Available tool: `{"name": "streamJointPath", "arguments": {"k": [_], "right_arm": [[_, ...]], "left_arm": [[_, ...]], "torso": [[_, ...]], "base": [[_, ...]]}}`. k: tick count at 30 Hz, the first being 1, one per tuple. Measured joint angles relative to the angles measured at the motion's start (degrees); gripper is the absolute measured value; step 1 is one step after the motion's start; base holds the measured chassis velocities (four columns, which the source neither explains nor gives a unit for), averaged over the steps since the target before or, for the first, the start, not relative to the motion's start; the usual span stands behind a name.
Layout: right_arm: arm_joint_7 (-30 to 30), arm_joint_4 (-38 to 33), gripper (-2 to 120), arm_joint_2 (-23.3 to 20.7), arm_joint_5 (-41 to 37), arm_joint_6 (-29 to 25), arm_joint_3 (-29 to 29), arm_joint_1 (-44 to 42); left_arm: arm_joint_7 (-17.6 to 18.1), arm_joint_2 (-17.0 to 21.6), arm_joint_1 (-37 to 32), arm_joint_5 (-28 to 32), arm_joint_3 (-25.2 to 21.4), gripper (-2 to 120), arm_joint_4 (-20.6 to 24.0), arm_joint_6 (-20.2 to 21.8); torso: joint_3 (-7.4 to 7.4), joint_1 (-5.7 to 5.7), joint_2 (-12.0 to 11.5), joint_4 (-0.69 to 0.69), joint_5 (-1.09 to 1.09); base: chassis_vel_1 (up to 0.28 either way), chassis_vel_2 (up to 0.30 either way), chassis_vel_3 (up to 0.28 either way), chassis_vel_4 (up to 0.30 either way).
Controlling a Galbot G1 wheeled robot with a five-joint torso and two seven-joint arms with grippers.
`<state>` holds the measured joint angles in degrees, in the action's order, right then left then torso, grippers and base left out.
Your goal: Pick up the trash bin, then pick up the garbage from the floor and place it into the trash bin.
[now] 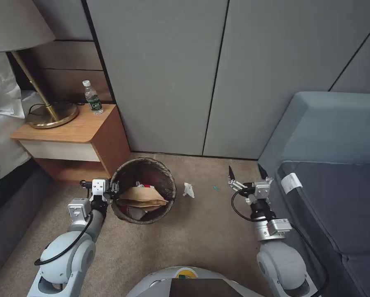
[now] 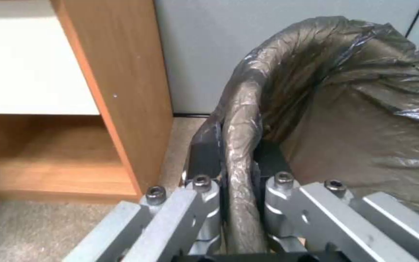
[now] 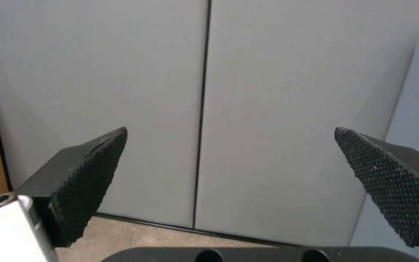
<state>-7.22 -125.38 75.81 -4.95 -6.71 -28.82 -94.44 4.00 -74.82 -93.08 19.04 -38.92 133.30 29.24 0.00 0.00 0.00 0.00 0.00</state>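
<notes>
Left tool (image 1: pixel 114 190) is clamped on the rim of the trash bin (image 1: pixel 167 194), one finger inside the dark bag liner (image 2: pixel 316 91) and one outside, pinching the folded plastic right at the bin's left edge. The bin is seen against the carpeted floor (image 1: pixel 201 231) just beside the front right corner of the wooden nightstand (image 1: pixel 110 140), close to the grey wall panels (image 1: pixel 168 74). Its long axis is close to vertical, mouth facing up toward the head camera; whether its base touches the carpet cannot be told. Inside, a crumpled brown paper bag (image 1: pixel 143 197) lies across the opening, with red-and-white scraps (image 1: pixel 140 185) showing around it. Out on the floor, a white tissue (image 1: pixel 188 189) lies just right of the bin, apart from its rim, and a tiny teal scrap (image 1: pixel 215 188) sits a little further right. Right tool (image 1: pixel 248 173) is spread wide and gripping nothing, hovering near the left edge of the blue-grey sofa (image 1: pixel 333 136), its fingers (image 3: pixel 91 171) pointing at the wall panels. On the nightstand's top, a green-labelled bottle (image 1: pixel 93 98) stands upright at the back right corner, next to the brass lamp base (image 1: pixel 53 114).
</notes>
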Motion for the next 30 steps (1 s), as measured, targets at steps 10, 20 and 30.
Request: {"name": "streamJointPath", "arguments": {"k": [10, 20, 30], "right_arm": [[-0.1, 0.0, 100, -0.1, -0.2, 0.2, 0.0, 0.1], [-0.2, 0.0, 100, -0.1, -0.5, 0.4, -0.1, 0.1], [-0.3, -0.1, 100, -0.2, -0.8, 0.6, -0.1, 0.1]], "left_arm": [[0.0, -0.1, 0.0, -0.1, 0.0, 5, -0.1, 0.0], [-0.1, -0.1, 0.1, -0.1, 0.1, 5, -0.1, 0.0], [-0.1, -0.1, 0.0, -0.1, 0.1, 5, -0.1, -0.2]], "torso": [[0.00, 0.00, 0.0, 0.00, 0.00], [0.00, 0.00, 0.0, 0.00, 0.00], [0.00, 0.00, 0.0, 0.00, 0.00]], "base": [[0.000, 0.000, 0.000, 0.000], [0.000, 0.000, 0.000, 0.000], [0.000, 0.000, 0.000, 0.000]]}}
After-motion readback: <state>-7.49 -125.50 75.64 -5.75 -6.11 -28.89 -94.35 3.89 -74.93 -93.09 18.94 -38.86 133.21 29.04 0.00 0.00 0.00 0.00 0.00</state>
